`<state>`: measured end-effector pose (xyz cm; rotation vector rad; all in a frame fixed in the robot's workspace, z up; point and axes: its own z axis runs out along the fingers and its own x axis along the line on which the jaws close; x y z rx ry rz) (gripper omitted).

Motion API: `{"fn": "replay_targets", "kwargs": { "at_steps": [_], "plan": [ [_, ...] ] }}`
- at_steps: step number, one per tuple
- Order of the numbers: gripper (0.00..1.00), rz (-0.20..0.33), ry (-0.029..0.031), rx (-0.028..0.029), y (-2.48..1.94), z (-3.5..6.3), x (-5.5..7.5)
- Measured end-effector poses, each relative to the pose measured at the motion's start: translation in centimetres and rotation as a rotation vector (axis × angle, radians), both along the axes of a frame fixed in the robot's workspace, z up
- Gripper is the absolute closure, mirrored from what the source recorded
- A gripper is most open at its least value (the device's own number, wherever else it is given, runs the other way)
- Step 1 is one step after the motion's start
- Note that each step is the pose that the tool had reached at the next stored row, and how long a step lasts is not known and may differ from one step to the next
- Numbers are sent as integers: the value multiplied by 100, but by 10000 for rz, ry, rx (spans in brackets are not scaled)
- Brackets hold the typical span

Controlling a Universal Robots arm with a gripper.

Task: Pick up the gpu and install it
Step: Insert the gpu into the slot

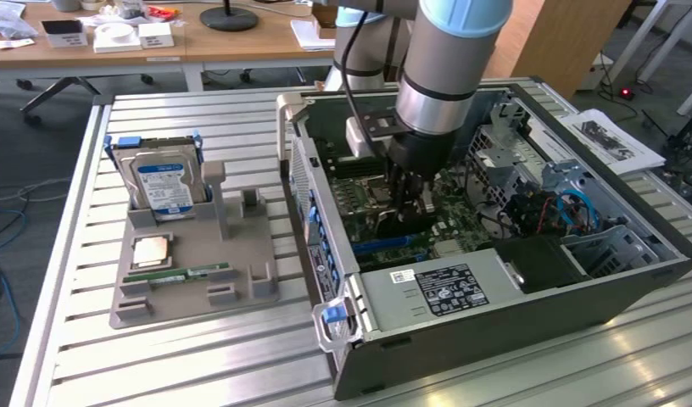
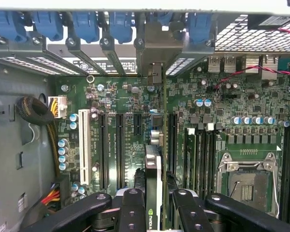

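Green board edge-on: the gpu (image 2: 153,166) stands upright, pinched between the black fingers (image 2: 133,208) of the tool (image 2: 154,205), deep inside the open computer case (image 1: 527,297) and close over the motherboard (image 2: 222,101). The pick-up looks done. Whether the card sits in a slot yet, I cannot tell, so installation seems unfinished.

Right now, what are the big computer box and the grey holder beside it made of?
Computer box: dark painted sheet metal, probably steel; thin folded walls, punched holes. Grey holder: matte plastic, possibly printed; dull, blocky slots.
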<state>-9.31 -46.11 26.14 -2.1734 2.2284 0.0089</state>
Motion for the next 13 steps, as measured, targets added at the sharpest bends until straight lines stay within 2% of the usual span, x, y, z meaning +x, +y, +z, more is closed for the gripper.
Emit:
{"fn": "replay_targets", "kwargs": {
  "at_steps": [13],
  "plan": [
    [73, -1, -6, 1, 9, -27, -5]
  ]
}}
